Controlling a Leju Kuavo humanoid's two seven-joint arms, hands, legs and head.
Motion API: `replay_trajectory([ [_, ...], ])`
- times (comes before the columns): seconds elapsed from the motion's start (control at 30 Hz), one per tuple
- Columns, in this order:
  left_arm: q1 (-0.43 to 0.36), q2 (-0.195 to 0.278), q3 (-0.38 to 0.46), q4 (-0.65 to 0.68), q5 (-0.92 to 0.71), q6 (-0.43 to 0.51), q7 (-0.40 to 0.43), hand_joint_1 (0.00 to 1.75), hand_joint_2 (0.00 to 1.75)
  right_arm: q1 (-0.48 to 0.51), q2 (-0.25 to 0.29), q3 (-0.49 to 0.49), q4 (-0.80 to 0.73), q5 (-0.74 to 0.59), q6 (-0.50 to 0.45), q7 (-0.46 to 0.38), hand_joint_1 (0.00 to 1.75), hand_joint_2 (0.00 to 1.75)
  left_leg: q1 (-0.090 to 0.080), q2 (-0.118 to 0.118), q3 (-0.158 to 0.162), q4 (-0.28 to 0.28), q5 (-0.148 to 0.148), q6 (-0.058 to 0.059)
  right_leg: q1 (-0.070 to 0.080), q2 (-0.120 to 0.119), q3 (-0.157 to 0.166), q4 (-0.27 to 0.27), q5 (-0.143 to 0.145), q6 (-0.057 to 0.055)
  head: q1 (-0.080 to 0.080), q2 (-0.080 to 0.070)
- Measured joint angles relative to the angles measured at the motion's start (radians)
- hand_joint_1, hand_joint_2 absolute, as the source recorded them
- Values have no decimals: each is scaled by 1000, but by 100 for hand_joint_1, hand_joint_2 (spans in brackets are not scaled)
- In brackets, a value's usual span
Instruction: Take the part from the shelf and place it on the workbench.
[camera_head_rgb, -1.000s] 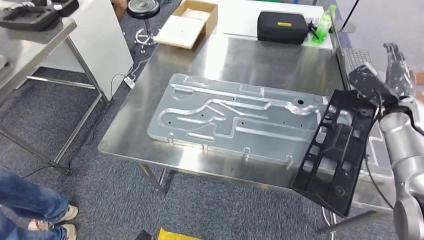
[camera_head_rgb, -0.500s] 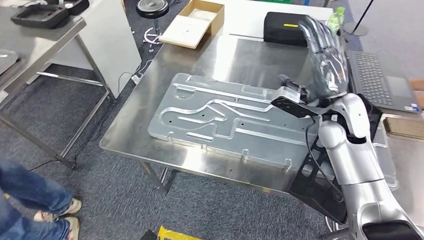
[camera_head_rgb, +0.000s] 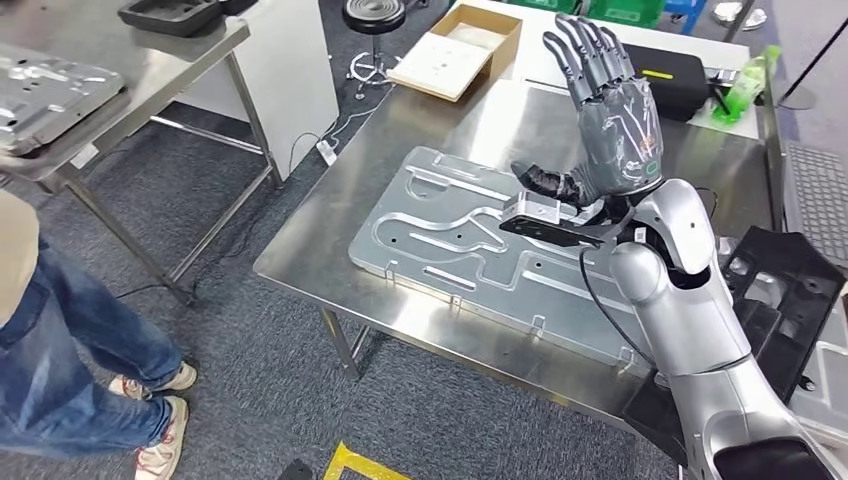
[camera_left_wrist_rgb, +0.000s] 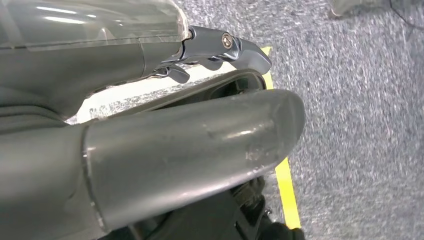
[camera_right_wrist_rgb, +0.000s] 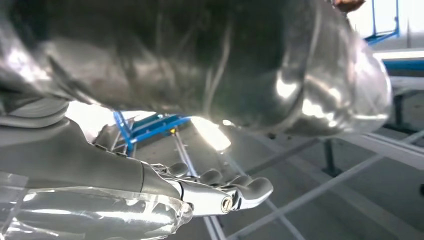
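The part is a black ribbed plastic frame (camera_head_rgb: 785, 285). It lies at the right end of the steel workbench (camera_head_rgb: 330, 245), partly hidden behind my right forearm. My right hand (camera_head_rgb: 605, 110) is raised above the bench with its fingers spread and pointing up, and it holds nothing. It hangs apart from the part, over the large machined aluminium plate (camera_head_rgb: 470, 235). The right wrist view shows the same hand (camera_right_wrist_rgb: 150, 192) empty, with its fingers loosely extended. In the left wrist view my left hand (camera_left_wrist_rgb: 165, 130) hangs over the carpet floor with nothing in it.
A cardboard box (camera_head_rgb: 455, 50), a black case (camera_head_rgb: 675, 75) and a green bottle (camera_head_rgb: 745, 85) stand at the bench's far edge. A second table (camera_head_rgb: 150, 60) at the left carries a grey metal plate (camera_head_rgb: 50, 85). A person's legs in jeans (camera_head_rgb: 70, 350) stand at lower left.
The camera has swung, shifting the whole scene. My right hand left the top of the black part and rose, open, over the plate. The part lies lower at the bench's right end.
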Motion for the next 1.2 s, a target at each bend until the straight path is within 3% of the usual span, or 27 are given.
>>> replay_trajectory([
  [0.07,1,-1,0,0,-2,1,1,0,0,-9,2,11,-9,11,6,3,0,0,4,-19,-9,0,4,-11,2,-12,1,-6,1,-9,0,0],
  [0.1,3,-1,0,0,-3,2,2,0,0,-17,3,18,-14,19,10,5,0,0,5,-16,-12,4,2,-17,2,-23,3,-10,3,-15,0,0],
  [0.17,3,-2,0,0,-4,3,4,0,0,-35,6,33,-24,33,15,8,0,0,5,17,-36,51,-29,-28,2,-46,8,-20,8,-28,-3,0],
  [0.23,-1,-4,-1,0,-5,3,5,0,0,-46,9,42,-32,42,16,13,0,0,10,60,-89,164,-87,-36,6,-71,10,-24,8,-34,-5,0],
  [0.27,-2,-5,-1,0,-6,3,6,0,0,-48,10,47,-33,46,18,15,0,0,14,70,-118,222,-109,-39,8,-84,10,-24,7,-36,-5,0],
  [0.3,-2,-6,-1,0,-6,3,6,0,0,-50,11,52,-34,50,19,17,0,0,17,76,-136,258,-117,-41,9,-97,10,-23,6,-37,-5,0],
  [0.33,-1,-6,-1,0,-7,3,7,0,0,-51,13,56,-34,52,20,18,0,0,19,80,-137,260,-107,-43,10,-110,10,-23,5,-37,-5,0],
  [0.4,0,-7,-1,0,-8,3,8,0,0,-57,17,62,-35,52,23,19,0,0,21,97,-87,163,-49,-41,11,-133,11,-22,3,-35,-5,0],
  [0.43,-1,-7,-1,0,-9,3,8,0,0,-63,20,64,-35,52,23,20,0,0,18,120,-53,97,-26,-39,12,-142,12,-22,2,-32,-5,0],
  [0.5,-3,-7,-1,0,-10,3,9,0,0,-78,22,68,-35,53,25,20,0,0,10,152,-12,12,-3,-29,17,-158,13,-20,-1,-24,-4,0],
  [0.53,-4,-7,-1,0,-11,3,9,0,0,-83,24,71,-35,53,26,21,0,0,5,156,-9,2,-5,-23,18,-166,14,-21,-1,-19,-4,0],
  [0.6,-4,-7,-1,0,-12,3,10,0,0,-90,28,77,-35,53,29,21,0,0,6,133,-7,-5,1,-10,17,-179,18,-20,-5,-7,-4,0],
  [0.67,-4,-8,-1,0,-13,3,10,0,0,-96,32,81,-35,54,30,21,0,0,9,113,-1,-14,9,4,13,-148,6,16,-33,1,-4,0],
  [0.73,-7,-10,-1,0,-14,2,11,0,0,-101,32,83,-35,58,30,22,0,0,10,92,0,-17,12,13,10,-97,-46,126,-91,3,-4,0],
  [0.77,-8,-11,-1,0,-14,2,12,0,0,-102,32,86,-34,63,30,23,0,0,9,80,-1,-17,13,15,10,-82,-78,190,-116,3,-4,0],
  [0.8,-8,-12,-1,0,-15,2,13,0,0,-102,32,91,-33,67,31,23,0,0,9,67,-1,-16,13,16,10,-74,-103,235,-126,3,-4,0],
  [0.83,-8,-12,-1,0,-15,1,13,0,0,-102,32,96,-32,72,31,23,0,0,8,53,-1,-15,13,16,11,-70,-113,248,-117,2,-4,0],
  [0.87,-7,-12,-1,0,-16,1,14,0,0,-104,32,101,-31,75,31,23,0,0,7,39,0,-13,13,16,11,-66,-105,224,-90,0,-4,0],
  [0.93,-7,-14,-2,0,-17,0,16,0,0,-112,33,110,-31,81,31,24,0,0,6,12,-1,-9,12,14,11,-39,-53,102,-20,-8,-4,0],
  [0.97,-8,-14,-2,0,-17,0,16,0,0,-120,34,116,-31,84,30,25,0,0,6,0,-4,-6,10,11,10,-23,-26,43,2,-10,-4,0],
  [1.03,-9,-16,-2,0,-19,0,17,0,0,-132,35,128,-30,89,30,26,0,0,8,-21,-11,-2,10,2,11,-6,-1,-13,9,-12,-4,0],
  [1.1,-8,-15,-2,0,-20,0,18,0,0,-137,37,142,-28,91,30,27,0,0,12,-35,-16,-3,11,-9,12,-25,5,-22,10,-16,-4,0],
  [1.13,-7,-15,-2,0,-20,-1,18,0,0,-140,39,149,-27,92,30,27,0,0,10,-25,-19,3,6,-15,10,-35,9,-27,11,-21,-4,0],
  [1.2,-6,-14,-2,0,-21,-1,18,0,0,-148,44,163,-26,97,29,27,0,0,9,24,-45,59,-30,-27,5,-57,15,-37,14,-31,-7,0],
])
